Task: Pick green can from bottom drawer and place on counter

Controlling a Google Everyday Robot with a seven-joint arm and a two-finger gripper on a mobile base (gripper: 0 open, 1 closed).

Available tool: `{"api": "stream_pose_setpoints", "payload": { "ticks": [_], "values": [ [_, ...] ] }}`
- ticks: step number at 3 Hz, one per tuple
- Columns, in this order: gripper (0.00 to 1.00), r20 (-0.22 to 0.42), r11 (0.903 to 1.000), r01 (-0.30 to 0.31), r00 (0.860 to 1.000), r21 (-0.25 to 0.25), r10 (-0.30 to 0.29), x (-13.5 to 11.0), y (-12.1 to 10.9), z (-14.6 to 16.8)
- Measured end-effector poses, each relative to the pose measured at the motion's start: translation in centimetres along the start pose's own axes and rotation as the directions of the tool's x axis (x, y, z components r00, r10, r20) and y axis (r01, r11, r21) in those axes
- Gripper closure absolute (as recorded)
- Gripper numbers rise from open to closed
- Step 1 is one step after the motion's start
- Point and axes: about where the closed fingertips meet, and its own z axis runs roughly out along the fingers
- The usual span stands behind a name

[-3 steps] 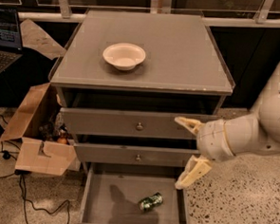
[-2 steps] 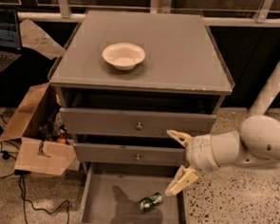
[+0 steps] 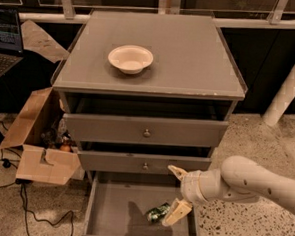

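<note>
You see a shiny metal green can (image 3: 157,213) on the bottom drawer (image 3: 117,208)'s matt grey floor, just beside your smooth, cream, plastic-looking hand (image 3: 178,192), and a matt bowl (image 3: 130,58) on the dull bench (image 3: 191,52).

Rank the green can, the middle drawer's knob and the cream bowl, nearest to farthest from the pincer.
The pincer, open, hangs over the bottom drawer, right side.
1. green can, lower left, on the drawer floor.
2. middle drawer's knob, upper left.
3. cream bowl, far up on the counter.
</note>
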Motion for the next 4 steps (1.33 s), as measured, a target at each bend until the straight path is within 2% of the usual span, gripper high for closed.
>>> {"api": "stream_pose_setpoints", "payload": {
  "ticks": [1, 2, 3, 4],
  "values": [
    [0.00, -0.059, 0.9987, -0.048, 0.997, -0.018, 0.047, 4.2, 0.9, 4.2],
    [0.00, -0.110, 0.9959, -0.085, 0.991, -0.031, 0.081, 7.0, 1.1, 7.0],
    [0.00, -0.111, 0.9961, -0.085, 0.990, -0.026, 0.082, 7.1, 1.2, 7.3],
    [0.00, -0.096, 0.9978, -0.064, 0.993, 0.019, 0.065, 6.2, 2.0, 7.4]
  ]
}}
